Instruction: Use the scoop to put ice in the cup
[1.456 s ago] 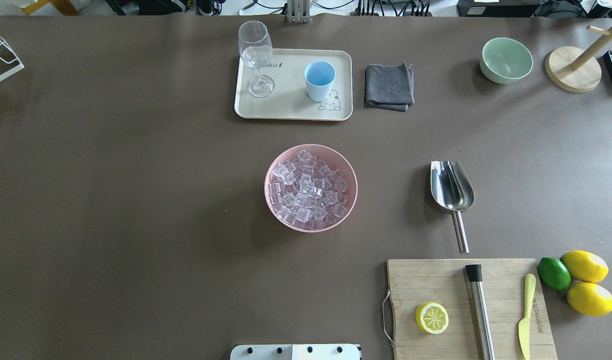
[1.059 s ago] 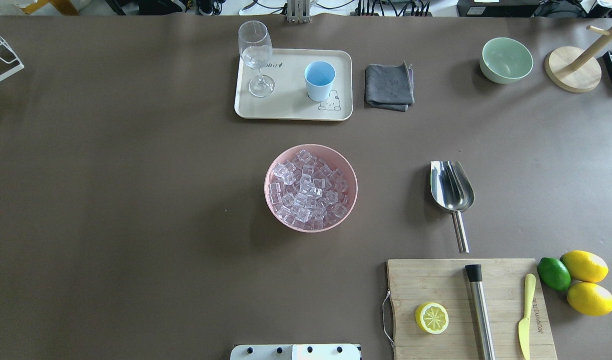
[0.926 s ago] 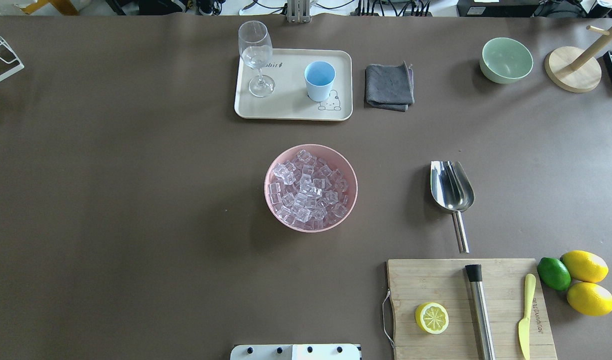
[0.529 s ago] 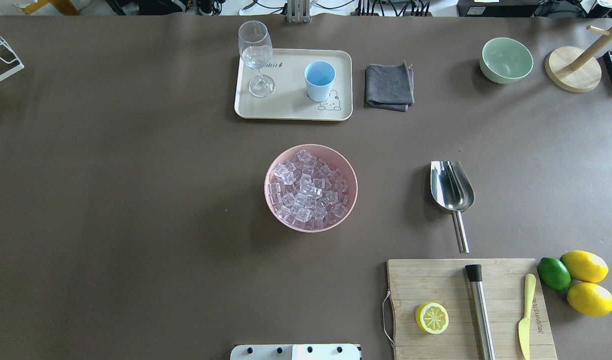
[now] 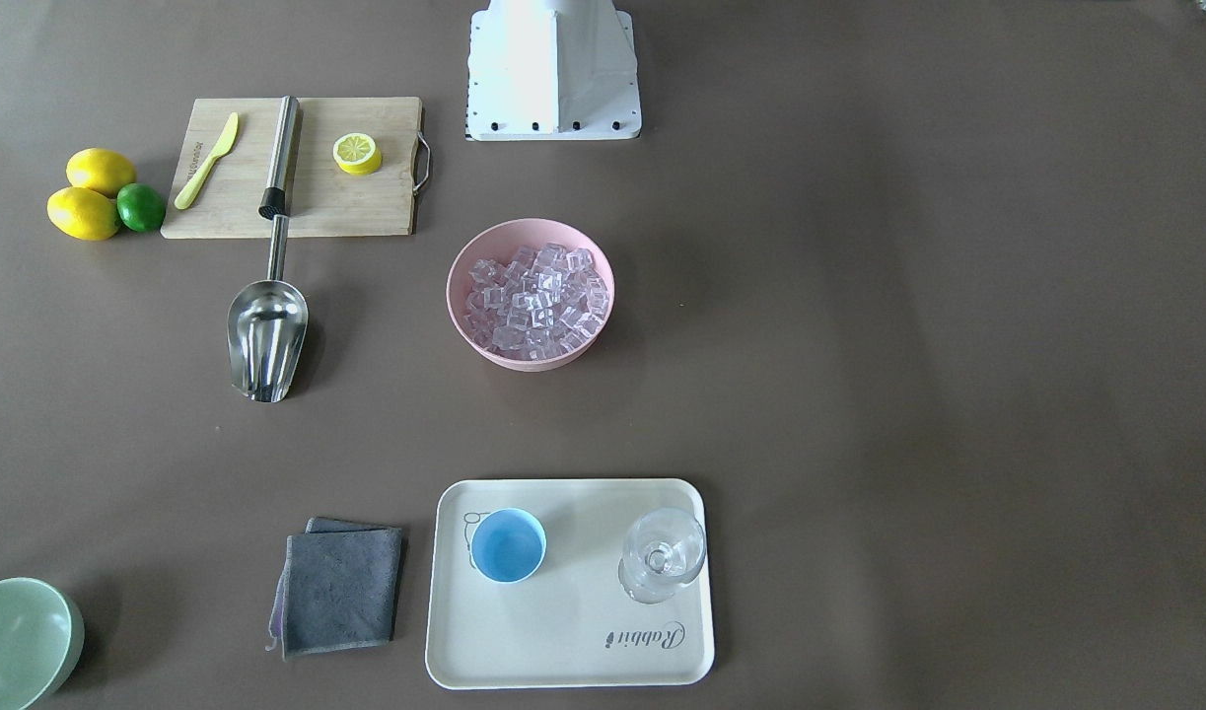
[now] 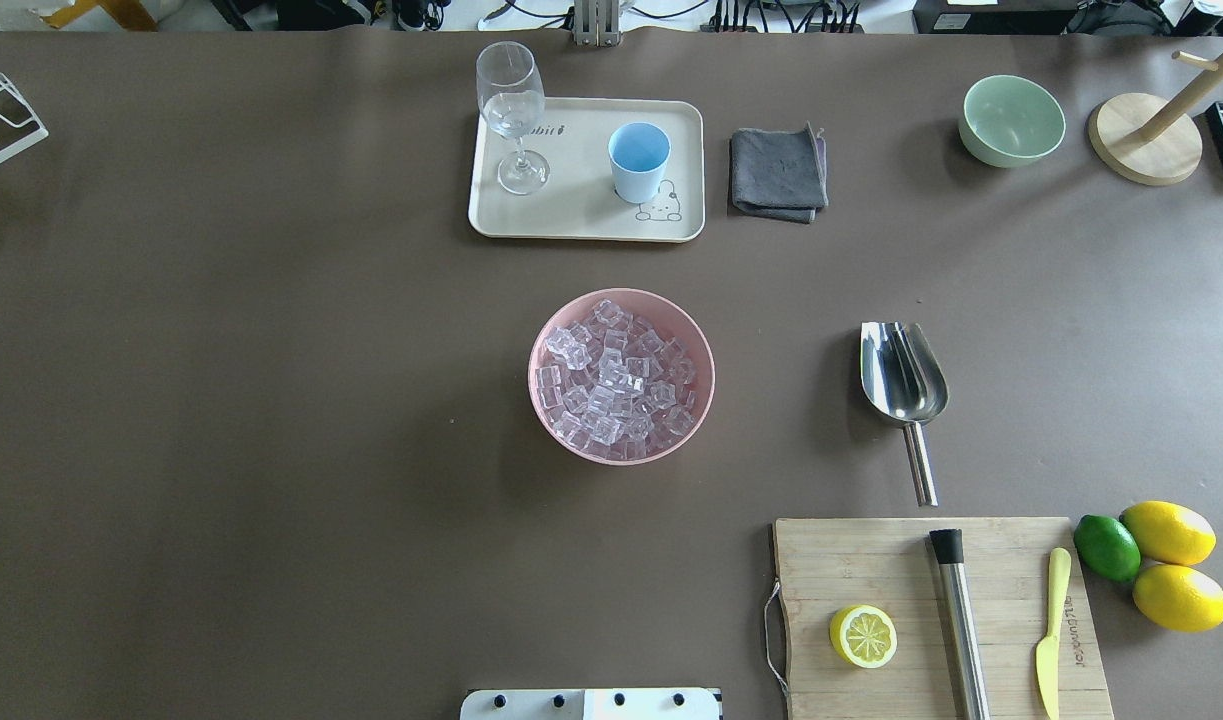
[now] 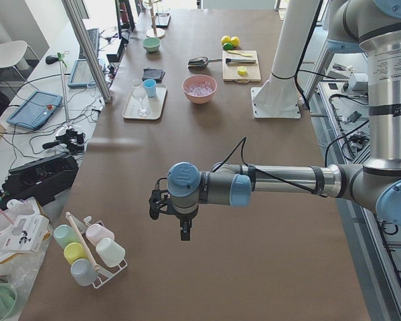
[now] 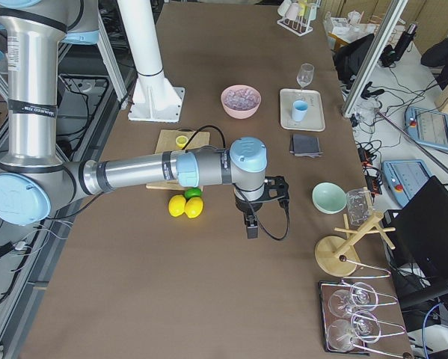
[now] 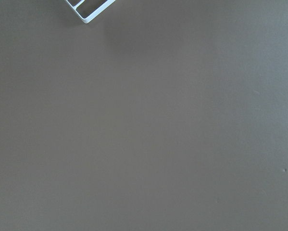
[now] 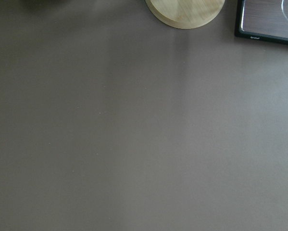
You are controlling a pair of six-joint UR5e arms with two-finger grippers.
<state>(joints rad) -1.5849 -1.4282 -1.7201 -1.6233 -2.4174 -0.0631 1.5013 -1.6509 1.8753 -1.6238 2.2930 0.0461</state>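
Observation:
Ice (image 6: 619, 378) fills a pink bowl (image 6: 704, 340) at the table's middle. The light-blue cup (image 6: 638, 160) stands upright and empty on a cream tray (image 6: 581, 215) at the far side. The steel scoop (image 6: 903, 380) lies on the table right of the bowl, with its handle toward the cutting board. Neither arm touches any of these. My left gripper (image 7: 185, 234) hangs over bare table far off to the left, and my right gripper (image 8: 251, 228) hangs far off to the right past the lemons. Both show only in the side views, so I cannot tell whether they are open or shut.
A stemmed glass (image 6: 512, 110) shares the tray. A grey cloth (image 6: 777, 172) and a green bowl (image 6: 1011, 120) sit at the far right. The cutting board (image 6: 871, 570) holds a lemon half, a steel cylinder and a yellow knife. Lemons and a lime (image 6: 1106, 546) lie beside it.

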